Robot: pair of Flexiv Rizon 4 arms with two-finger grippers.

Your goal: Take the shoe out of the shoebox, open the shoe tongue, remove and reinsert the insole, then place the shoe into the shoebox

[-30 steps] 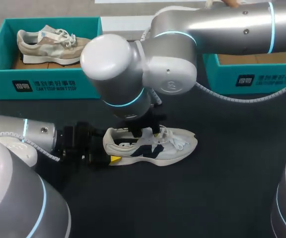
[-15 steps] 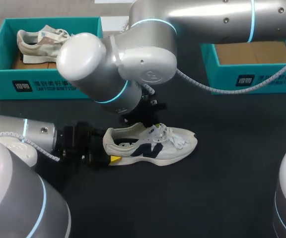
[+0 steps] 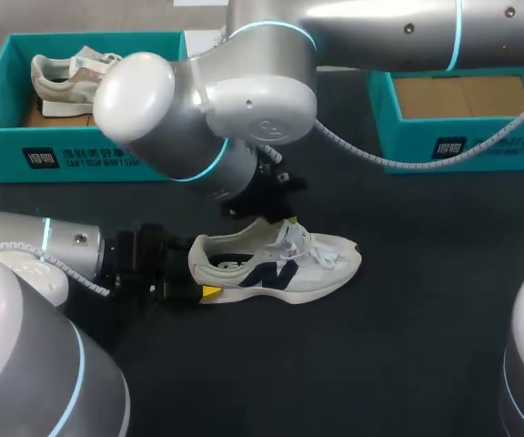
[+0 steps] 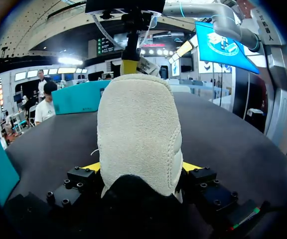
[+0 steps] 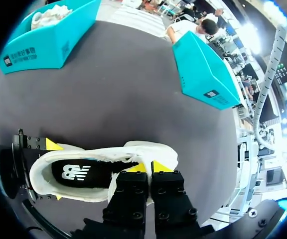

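A white shoe (image 3: 321, 269) with a navy logo lies on its sole on the black table, toe to the right. My left gripper (image 3: 196, 280) is at its heel. In the left wrist view the suede heel (image 4: 138, 124) fills the gap between the two yellow tips of the left gripper (image 4: 139, 167), which touch it on both sides. My right gripper (image 5: 146, 167) is over the shoe's opening, tips together on the edge of the tongue (image 3: 278, 233), which stands raised. The dark insole (image 5: 81, 173) shows inside. In the head view most of the right gripper shows below the right arm's end.
A teal shoebox (image 3: 80, 155) at the back left holds a beige shoe (image 3: 71, 77). A second teal shoebox (image 3: 467, 144) at the back right shows only its cardboard floor. My right arm (image 3: 216, 109) spans the table's middle above the shoe.
My right gripper has closed at the tongue, and the right arm has swung left and back, lifting the tongue. The shoe and my left arm have stayed put.
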